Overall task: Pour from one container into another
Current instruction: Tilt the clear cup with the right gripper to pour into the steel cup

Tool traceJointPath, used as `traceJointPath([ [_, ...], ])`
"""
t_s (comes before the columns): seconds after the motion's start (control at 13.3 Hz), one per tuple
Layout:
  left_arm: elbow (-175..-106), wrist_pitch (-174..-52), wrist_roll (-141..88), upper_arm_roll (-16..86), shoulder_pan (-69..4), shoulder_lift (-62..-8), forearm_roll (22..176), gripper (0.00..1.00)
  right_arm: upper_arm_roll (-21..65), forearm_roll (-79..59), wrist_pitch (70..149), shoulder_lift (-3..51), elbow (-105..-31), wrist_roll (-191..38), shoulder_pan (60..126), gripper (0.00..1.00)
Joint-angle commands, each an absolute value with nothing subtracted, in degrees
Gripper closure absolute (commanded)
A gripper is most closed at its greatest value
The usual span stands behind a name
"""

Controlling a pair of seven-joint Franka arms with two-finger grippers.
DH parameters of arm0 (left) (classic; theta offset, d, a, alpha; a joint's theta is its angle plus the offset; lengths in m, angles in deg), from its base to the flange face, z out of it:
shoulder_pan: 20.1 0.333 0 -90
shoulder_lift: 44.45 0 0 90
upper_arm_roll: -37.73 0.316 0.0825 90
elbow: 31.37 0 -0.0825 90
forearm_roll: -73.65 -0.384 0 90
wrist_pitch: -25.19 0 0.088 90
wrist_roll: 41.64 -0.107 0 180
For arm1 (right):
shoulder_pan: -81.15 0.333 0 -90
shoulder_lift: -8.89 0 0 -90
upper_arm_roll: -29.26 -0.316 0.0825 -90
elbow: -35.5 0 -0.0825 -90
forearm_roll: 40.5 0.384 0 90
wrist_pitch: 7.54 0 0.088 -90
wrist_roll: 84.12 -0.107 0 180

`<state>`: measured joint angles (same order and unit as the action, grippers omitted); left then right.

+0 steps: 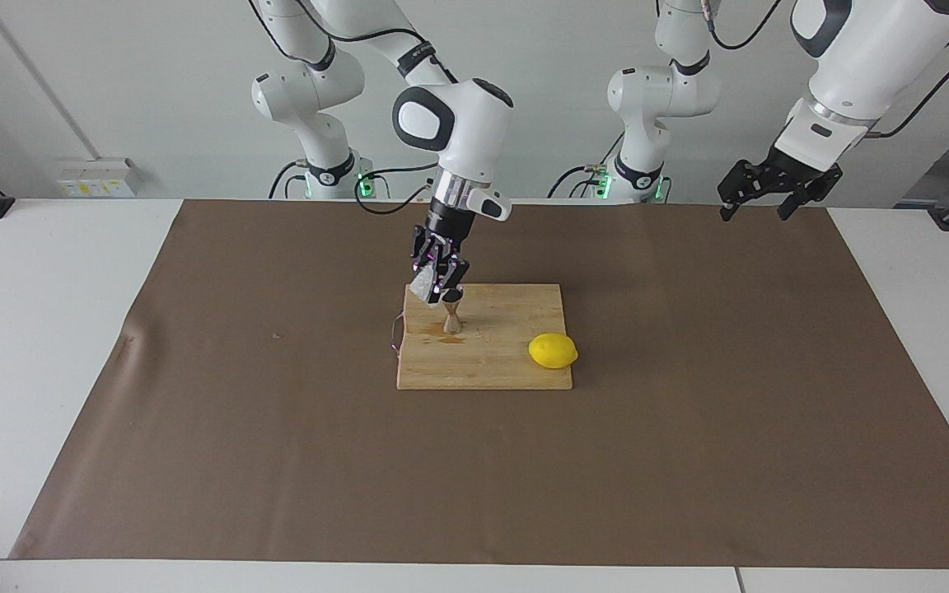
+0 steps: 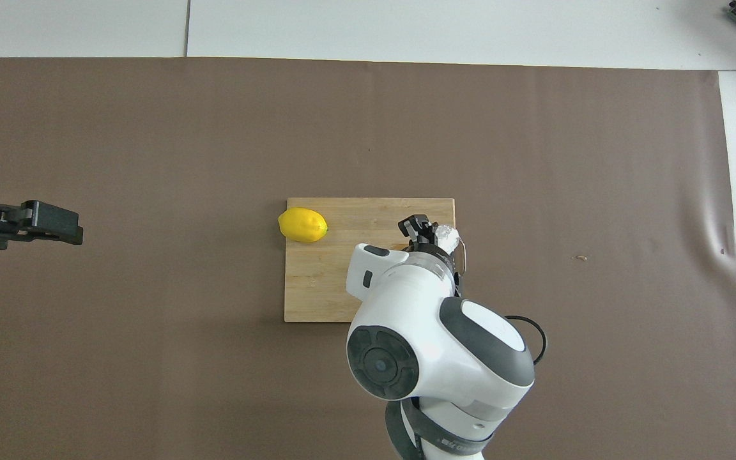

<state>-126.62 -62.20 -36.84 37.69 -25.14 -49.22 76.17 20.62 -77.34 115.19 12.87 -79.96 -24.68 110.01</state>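
R fingers (image 1: 438,284) grip glass cup (image 1: 423,285) over jigger (image 1: 451,317); L fingers (image 1: 759,200) open.

No legible text or labels anywhere.
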Motion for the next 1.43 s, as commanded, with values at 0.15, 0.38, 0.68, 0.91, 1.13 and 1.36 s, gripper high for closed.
traceJointPath([
  [0.15, -127.43, -61.56, -36.02, 38.0, -25.2, -50.34, 74.97, 0.0, 20.38, -72.77, 115.42, 11.61, -79.38, -23.92, 108.49, 1.0],
  [0.38, -127.43, -61.56, -36.02, 38.0, -25.2, -50.34, 74.97, 0.0, 20.38, -68.46, 115.42, 11.09, -79.11, -21.2, 106.82, 1.0],
  [0.68, -127.43, -61.56, -36.02, 38.0, -25.2, -50.34, 74.97, 0.0, 20.38, -62.66, 116.3, 10.56, -79.11, -19.17, 105.15, 1.0],
  [0.91, -127.43, -61.56, -36.02, 38.08, -25.11, -50.25, 75.06, 0.0, 20.47, -56.52, 117.17, 10.64, -79.11, -18.47, 103.31, 1.0],
  [1.13, -127.43, -61.56, -36.02, 38.08, -25.2, -50.25, 74.97, 0.0, 20.47, -49.93, 117.88, 10.73, -79.72, -14.0, 100.5, 1.0],
  [1.36, -127.43, -61.56, -36.02, 38.08, -25.2, -50.25, 74.97, 0.0, 20.47, -43.77, 118.23, 10.99, -80.77, -8.99, 96.64, 1.0],
])
